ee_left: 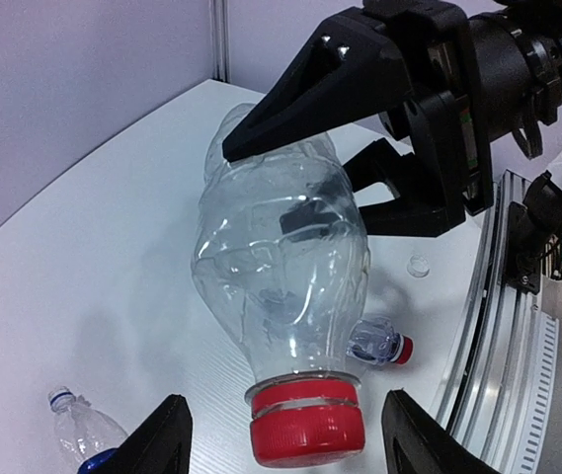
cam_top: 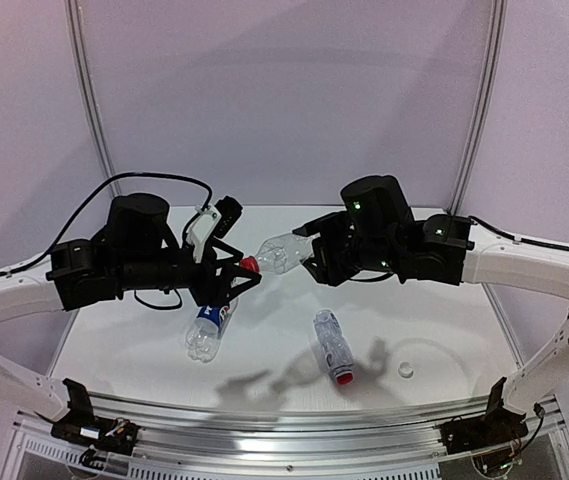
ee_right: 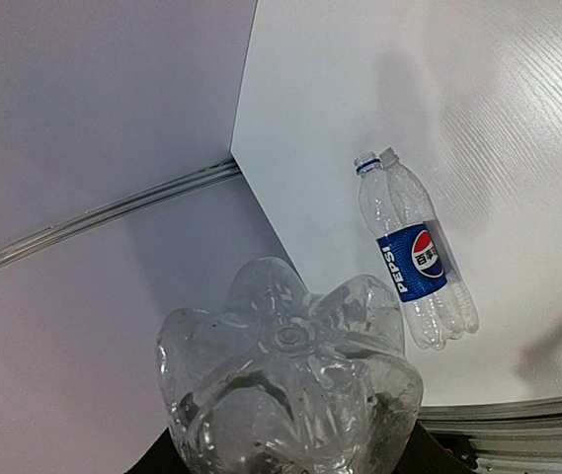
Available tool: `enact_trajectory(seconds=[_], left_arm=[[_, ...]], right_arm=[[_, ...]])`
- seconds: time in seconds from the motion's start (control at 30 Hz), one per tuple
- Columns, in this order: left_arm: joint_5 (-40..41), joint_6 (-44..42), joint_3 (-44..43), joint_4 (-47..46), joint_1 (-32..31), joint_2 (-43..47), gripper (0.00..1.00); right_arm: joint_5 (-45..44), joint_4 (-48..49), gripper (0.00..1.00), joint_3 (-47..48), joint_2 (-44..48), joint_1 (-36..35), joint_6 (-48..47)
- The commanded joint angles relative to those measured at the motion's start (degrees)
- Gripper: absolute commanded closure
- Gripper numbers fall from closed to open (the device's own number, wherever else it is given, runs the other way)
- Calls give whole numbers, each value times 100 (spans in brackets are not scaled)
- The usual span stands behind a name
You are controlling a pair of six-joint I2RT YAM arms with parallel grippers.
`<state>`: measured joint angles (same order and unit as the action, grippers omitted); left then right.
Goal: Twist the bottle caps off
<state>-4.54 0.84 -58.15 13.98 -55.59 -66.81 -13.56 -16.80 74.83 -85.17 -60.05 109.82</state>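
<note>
A clear unlabelled bottle [cam_top: 282, 252] hangs level above the table, with my right gripper [cam_top: 316, 256] shut on its body. Its ribbed base [ee_right: 290, 390] shows at the bottom of the right wrist view. Its red cap [ee_left: 307, 427] points at my left gripper [ee_left: 286, 436], which is open, a finger [ee_left: 162, 439] on each side of the cap with a gap on both sides. A Pepsi bottle [cam_top: 207, 328] lies on the table with no cap on its neck. A second clear bottle [cam_top: 332, 343] lies further right with a red cap [cam_top: 344, 378]. A loose whitish cap [cam_top: 405, 369] rests beside it.
The aluminium rail [cam_top: 294, 440] runs along the table's near edge. Metal posts [cam_top: 89, 90] and purple walls close off the back and sides.
</note>
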Motion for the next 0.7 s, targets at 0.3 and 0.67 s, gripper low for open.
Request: enact_trajectory(seconds=[0.3,0.67], left_arm=[[-78,-316,-362,-123,11,-260,55],[-122,-487,-593,191,36,-342,81]], right_arm=[[36,-34,54,-33,169,-43,0],[13,-34,55,-32,145,-68,-48]])
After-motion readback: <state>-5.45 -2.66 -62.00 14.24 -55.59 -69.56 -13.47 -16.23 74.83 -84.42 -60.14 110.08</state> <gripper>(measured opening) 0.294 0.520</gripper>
